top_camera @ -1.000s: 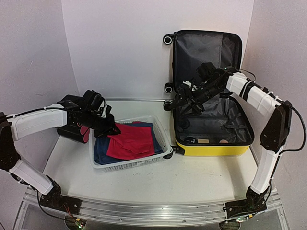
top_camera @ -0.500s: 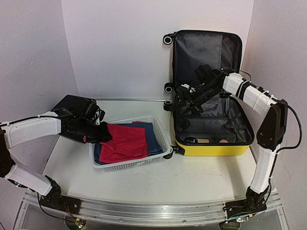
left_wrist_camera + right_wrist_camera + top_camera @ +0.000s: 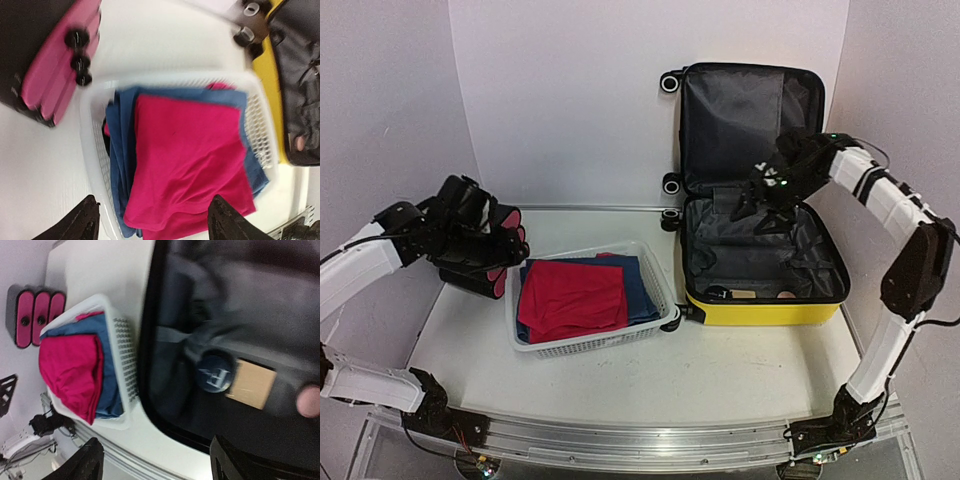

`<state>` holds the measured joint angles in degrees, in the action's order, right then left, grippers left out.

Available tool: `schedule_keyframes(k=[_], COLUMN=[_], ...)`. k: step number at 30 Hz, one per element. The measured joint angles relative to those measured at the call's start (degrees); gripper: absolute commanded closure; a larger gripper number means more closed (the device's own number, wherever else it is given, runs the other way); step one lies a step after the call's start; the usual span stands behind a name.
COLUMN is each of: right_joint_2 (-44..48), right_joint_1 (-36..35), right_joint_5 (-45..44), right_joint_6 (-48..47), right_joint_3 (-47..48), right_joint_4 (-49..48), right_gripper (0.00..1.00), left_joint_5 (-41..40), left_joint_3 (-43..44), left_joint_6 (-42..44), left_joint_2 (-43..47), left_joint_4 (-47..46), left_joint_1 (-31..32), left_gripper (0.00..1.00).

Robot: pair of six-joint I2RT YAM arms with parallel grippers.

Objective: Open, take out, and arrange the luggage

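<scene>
The yellow luggage (image 3: 765, 310) lies open at the right, its lid upright against the back wall and its dark grey lining (image 3: 250, 300) showing. Inside near the front lie a round dark blue item (image 3: 214, 371), a tan card (image 3: 251, 384) and something pink (image 3: 308, 401). My right gripper (image 3: 760, 205) hovers open above the luggage's interior, empty (image 3: 157, 465). My left gripper (image 3: 492, 238) is open and empty (image 3: 155, 226), raised beside the basket's left end. A red cloth (image 3: 190, 150) lies folded on blue cloth (image 3: 117, 140) in the white mesh basket (image 3: 655, 280).
A black case with pink round ends (image 3: 470, 278) stands at the left, just behind my left gripper and touching the basket's left end (image 3: 50, 75). White walls close in the back and both sides. The luggage's black wheels (image 3: 669, 83) point left.
My left gripper opened, left the red cloth in the basket and drew back up and to the left. My right gripper swung rightward over the luggage's interior, still open.
</scene>
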<state>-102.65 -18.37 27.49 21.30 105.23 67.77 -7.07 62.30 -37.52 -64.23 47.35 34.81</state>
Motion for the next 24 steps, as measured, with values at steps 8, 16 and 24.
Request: schedule_keyframes(k=[8,16,24], right_joint_2=[15.78,27.91,33.75], right_joint_1=[15.41,14.56,14.56], right_joint_5=[-17.42,-30.05,-28.59], right_joint_6=[-7.93,-14.03,-12.87], right_joint_3=[-1.20,0.59,-1.95], right_joint_4=[7.30,10.32,10.29], right_gripper=[0.02,0.02,0.02], left_joint_5=[-4.76,-9.97,-9.77], left_joint_3=[20.83,45.57,47.78], left_joint_6=[4.50,12.55,16.06], left_joint_2=[0.00,-7.26,-9.97], left_joint_4=[5.88,5.25,3.37], left_joint_1=[-0.15,-0.37,-0.44], left_gripper=[0.05,0.01,0.00])
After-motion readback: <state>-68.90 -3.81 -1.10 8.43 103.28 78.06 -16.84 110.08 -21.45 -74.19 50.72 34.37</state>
